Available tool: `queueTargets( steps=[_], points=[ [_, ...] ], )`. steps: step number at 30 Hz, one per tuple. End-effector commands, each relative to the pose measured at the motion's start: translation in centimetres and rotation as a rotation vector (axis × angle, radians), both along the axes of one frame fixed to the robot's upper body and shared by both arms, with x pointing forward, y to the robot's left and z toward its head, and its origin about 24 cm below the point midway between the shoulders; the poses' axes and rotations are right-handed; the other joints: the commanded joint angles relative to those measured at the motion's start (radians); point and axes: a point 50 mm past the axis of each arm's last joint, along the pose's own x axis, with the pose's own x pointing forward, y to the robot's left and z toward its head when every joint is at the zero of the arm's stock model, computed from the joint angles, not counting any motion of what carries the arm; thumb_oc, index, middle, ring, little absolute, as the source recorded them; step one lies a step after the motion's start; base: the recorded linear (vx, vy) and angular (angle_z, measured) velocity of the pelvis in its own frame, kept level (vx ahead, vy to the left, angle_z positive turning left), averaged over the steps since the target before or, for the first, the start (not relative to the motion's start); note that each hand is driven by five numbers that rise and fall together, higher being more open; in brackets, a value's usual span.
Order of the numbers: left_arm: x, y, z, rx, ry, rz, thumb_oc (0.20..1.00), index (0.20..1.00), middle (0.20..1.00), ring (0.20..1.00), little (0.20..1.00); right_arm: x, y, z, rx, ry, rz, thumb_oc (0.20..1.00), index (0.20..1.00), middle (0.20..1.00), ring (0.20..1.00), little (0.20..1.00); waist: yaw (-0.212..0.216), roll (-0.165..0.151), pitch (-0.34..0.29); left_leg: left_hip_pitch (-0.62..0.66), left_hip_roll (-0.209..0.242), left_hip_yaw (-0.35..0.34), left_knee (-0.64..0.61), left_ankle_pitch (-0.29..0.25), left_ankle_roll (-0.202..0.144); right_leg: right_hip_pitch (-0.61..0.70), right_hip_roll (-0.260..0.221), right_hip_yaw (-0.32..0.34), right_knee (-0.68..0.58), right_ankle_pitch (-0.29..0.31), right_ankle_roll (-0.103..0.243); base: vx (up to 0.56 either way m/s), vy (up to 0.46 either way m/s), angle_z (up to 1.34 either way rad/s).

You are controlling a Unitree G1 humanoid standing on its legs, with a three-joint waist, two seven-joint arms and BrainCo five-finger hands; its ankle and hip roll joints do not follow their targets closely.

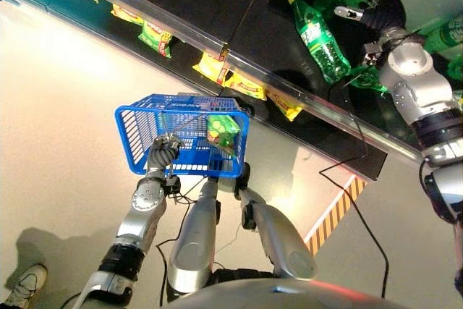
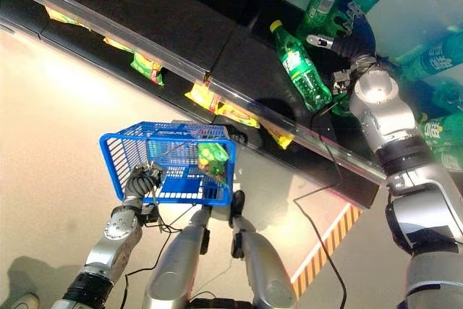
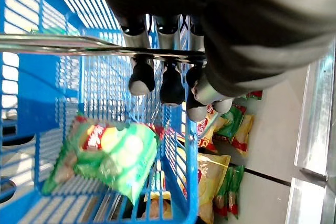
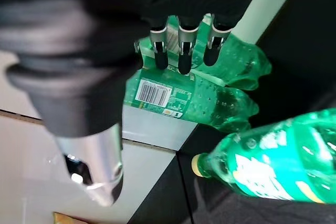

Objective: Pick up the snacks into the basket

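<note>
Our left hand (image 1: 163,153) is curled tight round the wire handle (image 3: 105,51) of the blue basket (image 1: 137,132), mid-frame, with one green snack bag (image 1: 223,132) already lying inside. Our right hand (image 2: 354,34), upper right of the frame, has its fingers loosely spread right by the green soda bottles (image 4: 199,95), pinching nothing. That's our worry: it's up among drinks, while the snack packets (image 1: 244,86) sit on the lower shelf (image 1: 217,16) just above the basket. We could easily grab a bottle instead, or knock the lying bottle (image 1: 318,37) rolling off.
</note>
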Motion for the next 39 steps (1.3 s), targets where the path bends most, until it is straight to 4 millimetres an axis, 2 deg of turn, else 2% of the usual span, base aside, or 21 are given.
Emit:
queueTargets(
  steps=[1, 3, 4, 6, 7, 8, 9, 10, 12, 16, 17, 19, 21, 26, 30, 33, 39],
  points=[
    [0.0, 0.2, 4.2, 0.014, -0.213, -0.030, 0.200, 0.200, 0.200, 0.200, 0.200, 0.2, -0.7, 2.2, 0.006, -0.040, -0.031, 1.000, 1.000, 1.000, 1.000, 1.000, 0.023, -0.032, -0.067, -0.016, 0.036, 0.023, 0.132, -0.148, -0.067, -0.006, -0.129, 0.023, 0.039, -0.036, 0.202, 0.00, -0.001, 0.10],
    [0.1, 0.0, 4.4, 0.004, -0.224, -0.035, 0.200, 0.200, 0.200, 0.200, 0.200, 0.8, -2.1, 1.0, 0.036, 0.027, -0.122, 1.000, 1.000, 1.000, 1.000, 1.000, 0.032, -0.029, -0.060, -0.021, 0.032, 0.015, 0.135, -0.148, -0.066, -0.005, -0.131, 0.014, 0.038, -0.034, 0.202, 0.00, 0.003, 0.10],
    [0.1, 0.0, 4.4, 0.004, -0.224, -0.035, 0.200, 0.200, 0.200, 0.200, 0.200, 0.8, -2.1, 1.0, 0.036, 0.026, -0.122, 1.000, 1.000, 1.000, 1.000, 1.000, 0.032, -0.029, -0.060, -0.021, 0.032, 0.015, 0.135, -0.148, -0.066, -0.004, -0.131, 0.014, 0.038, -0.034, 0.202, 0.01, 0.007, 0.10],
    [0.2, 0.0, 4.5, 0.003, -0.227, -0.035, 0.200, 0.200, 0.200, 0.200, 0.200, 1.3, -3.2, -0.9, 0.075, 0.106, -0.203, 1.000, 1.000, 1.000, 1.000, 1.000, 0.041, -0.024, -0.058, -0.025, 0.026, 0.006, 0.138, -0.148, -0.064, -0.004, -0.132, 0.009, 0.039, -0.035, 0.201, 0.01, -0.001, 0.15],
    [0.2, 0.0, 4.5, 0.004, -0.227, -0.035, 0.200, 0.200, 0.200, 0.200, 0.200, 1.3, -3.2, -0.9, 0.075, 0.106, -0.203, 1.000, 1.000, 1.000, 1.000, 1.000, 0.040, -0.024, -0.058, -0.025, 0.026, 0.005, 0.138, -0.149, -0.064, -0.004, -0.133, 0.008, 0.039, -0.036, 0.201, 0.02, 0.004, 0.20],
    [0.2, -0.1, 4.6, -0.005, -0.228, -0.035, 0.200, 0.200, 0.200, 0.200, 0.200, 1.5, -3.7, -2.1, 0.095, 0.159, -0.248, 1.000, 1.000, 1.000, 1.000, 1.000, 0.047, -0.020, -0.056, -0.026, 0.024, 0.000, 0.138, -0.150, -0.062, -0.003, -0.134, 0.004, 0.040, -0.038, 0.200, 0.01, 0.007, 0.13],
    [0.2, -0.1, 4.6, -0.005, -0.228, -0.035, 0.200, 0.200, 0.200, 0.200, 0.200, 1.5, -3.7, -2.1, 0.095, 0.159, -0.248, 1.000, 1.000, 1.000, 1.000, 1.000, 0.046, -0.020, -0.056, -0.026, 0.024, 0.000, 0.138, -0.150, -0.062, -0.002, -0.134, 0.004, 0.040, -0.038, 0.200, 0.02, 0.013, 0.09],
    [0.3, -0.2, 4.7, -0.008, -0.235, -0.033, 0.200, 0.200, 0.200, 0.200, 0.200, 1.7, -4.0, -3.7, 0.120, 0.219, -0.288, 1.000, 1.000, 1.000, 1.000, 1.000, 0.050, -0.017, -0.055, -0.025, 0.022, -0.005, 0.138, -0.150, -0.061, -0.001, -0.134, 0.002, 0.041, -0.040, 0.200, 0.02, 0.009, 0.03],
    [0.4, -0.4, 4.9, -0.008, -0.239, -0.041, 0.200, 0.200, 0.200, 0.200, 0.200, 1.8, -4.2, -4.9, 0.125, 0.275, -0.320, 1.000, 1.000, 1.000, 1.000, 1.000, 0.054, -0.014, -0.055, -0.027, 0.021, -0.008, 0.139, -0.151, -0.059, 0.001, -0.135, 0.001, 0.040, -0.041, 0.199, 0.02, 0.011, 0.08],
    [0.6, -0.9, 5.0, -0.013, -0.244, -0.055, 0.200, 0.200, 0.200, 0.200, 0.200, 1.8, -4.3, -6.1, 0.152, 0.322, -0.353, 1.000, 1.000, 1.000, 1.000, 1.000, 0.058, -0.009, -0.054, -0.028, 0.017, -0.010, 0.142, -0.154, -0.056, 0.001, -0.136, 0.000, 0.040, -0.042, 0.198, 0.01, 0.013, 0.08],
    [0.7, -1.3, 5.0, -0.014, -0.243, -0.069, 0.200, 0.200, 0.200, 0.200, 0.200, 1.7, -4.5, -7.0, 0.126, 0.364, -0.374, 1.000, 1.000, 1.000, 1.000, 1.000, 0.061, -0.007, -0.052, -0.027, 0.014, -0.011, 0.143, -0.156, -0.055, 0.001, -0.136, -0.001, 0.041, -0.043, 0.198, 0.00, 0.000, 0.00],
    [0.9, -1.7, 5.1, -0.011, -0.246, -0.083, 0.200, 0.200, 0.200, 0.200, 0.200, 2.0, -3.8, -7.4, 0.123, 0.375, -0.356, 1.000, 1.000, 1.000, 1.000, 1.000, 0.061, -0.006, -0.052, -0.025, 0.012, -0.013, 0.145, -0.158, -0.054, 0.004, -0.136, 0.001, 0.041, -0.045, 0.198, 0.00, 0.000, 0.00],
    [1.1, -1.9, 5.2, -0.008, -0.251, -0.090, 0.200, 0.200, 0.200, 0.200, 0.200, 2.3, -2.7, -7.6, 0.116, 0.379, -0.329, 1.000, 1.000, 1.000, 1.000, 1.000, 0.061, -0.008, -0.056, -0.021, 0.011, -0.014, 0.150, -0.164, -0.052, 0.008, -0.136, 0.003, 0.041, -0.049, 0.197, 0.00, 0.000, 0.00],
    [1.4, -2.2, 5.6, 0.000, -0.263, -0.107, 0.200, 0.200, 0.200, 0.200, 0.200, 2.7, -1.7, -7.3, 0.122, 0.365, -0.301, 1.000, 1.000, 1.000, 1.000, 1.000, 0.059, -0.010, -0.063, -0.020, 0.011, -0.009, 0.153, -0.169, -0.049, 0.008, -0.138, 0.011, 0.042, -0.049, 0.198, 0.00, 0.000, 0.00],
    [1.5, -2.1, 5.8, 0.010, -0.272, -0.106, 0.200, 0.200, 0.200, 0.200, 0.200, 3.1, -0.6, -5.7, 0.076, 0.311, -0.252, 1.000, 1.000, 1.000, 1.000, 1.000, 0.053, -0.021, -0.064, -0.017, 0.013, -0.005, 0.149, -0.170, -0.048, 0.008, -0.136, 0.018, 0.037, -0.044, 0.198, 0.00, 0.006, -0.02],
    [1.5, -1.9, 5.8, 0.021, -0.268, -0.101, 0.200, 0.200, 0.200, 0.200, 0.200, 3.2, -0.5, -4.5, 0.039, 0.286, -0.238, 1.000, 1.000, 1.000, 1.000, 1.000, 0.048, -0.034, -0.062, -0.015, 0.015, 0.001, 0.148, -0.171, -0.048, 0.007, -0.134, 0.020, 0.035, -0.041, 0.199, 0.00, 0.006, -0.04],
    [1.5, -1.9, 6.1, 0.024, -0.283, -0.107, 0.200, 0.200, 0.200, 0.200, 0.200, 3.4, 0.0, -3.6, -0.099, 0.295, -0.236, 1.000, 1.000, 1.000, 1.000, 1.000, 0.047, -0.051, -0.060, -0.017, 0.019, 0.009, 0.151, -0.172, -0.050, 0.005, -0.131, 0.024, 0.034, -0.036, 0.200, -0.01, 0.003, -0.09]
  ],
)
